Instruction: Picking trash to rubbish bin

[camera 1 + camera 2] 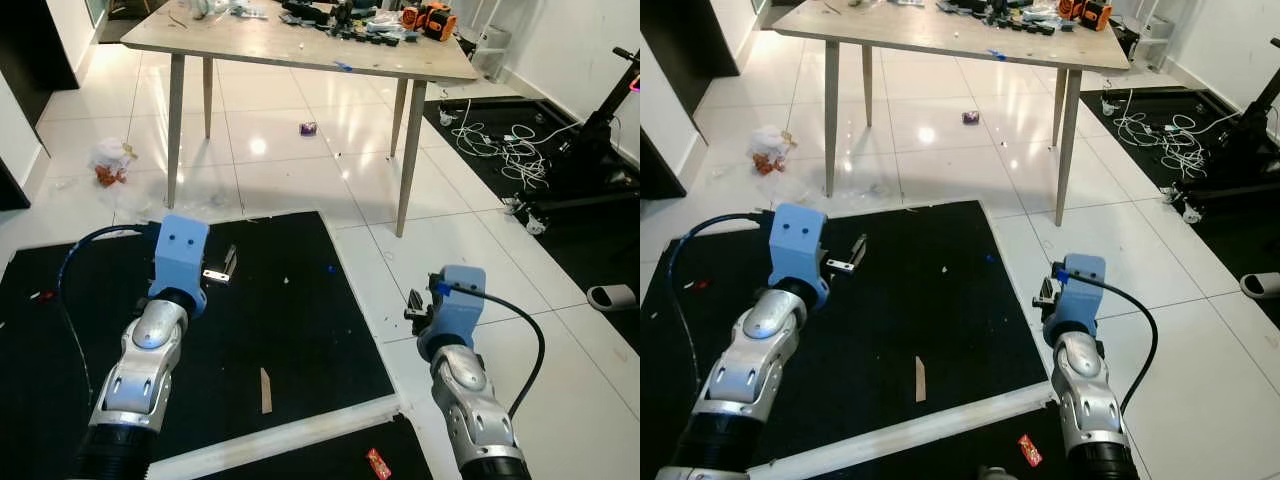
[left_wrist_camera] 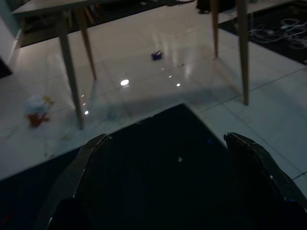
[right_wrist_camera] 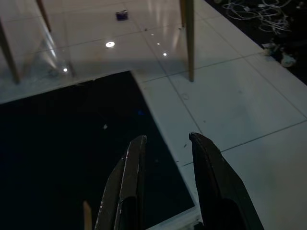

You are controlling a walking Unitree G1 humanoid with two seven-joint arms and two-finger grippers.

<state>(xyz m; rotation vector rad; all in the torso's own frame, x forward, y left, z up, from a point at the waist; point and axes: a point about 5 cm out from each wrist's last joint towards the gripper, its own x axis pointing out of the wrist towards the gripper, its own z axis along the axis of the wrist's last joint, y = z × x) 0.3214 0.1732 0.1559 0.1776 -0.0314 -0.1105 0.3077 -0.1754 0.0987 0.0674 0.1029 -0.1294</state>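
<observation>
A wooden bench (image 1: 300, 45) stands ahead on white tiles, one black mat (image 1: 250, 330) before it. Three bits of trash lie about: a crumpled bag (image 1: 110, 160) by the wall, a purple wrapper (image 1: 308, 128) under the bench, a red wrapper (image 1: 378, 462) near the robot's feet. No bin is visible.

The left end effector (image 2: 168, 158) is spread wide, empty; the right end effector (image 3: 165, 158) is slightly parted, empty.

Reaching for the purple wrapper risks striking the bench legs.

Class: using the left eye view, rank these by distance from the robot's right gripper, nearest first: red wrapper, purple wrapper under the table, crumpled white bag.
1. Red wrapper: on the black mat, near the right gripper.
2. Purple wrapper: on tiles under the table.
3. Crumpled white bag: far left.
</observation>
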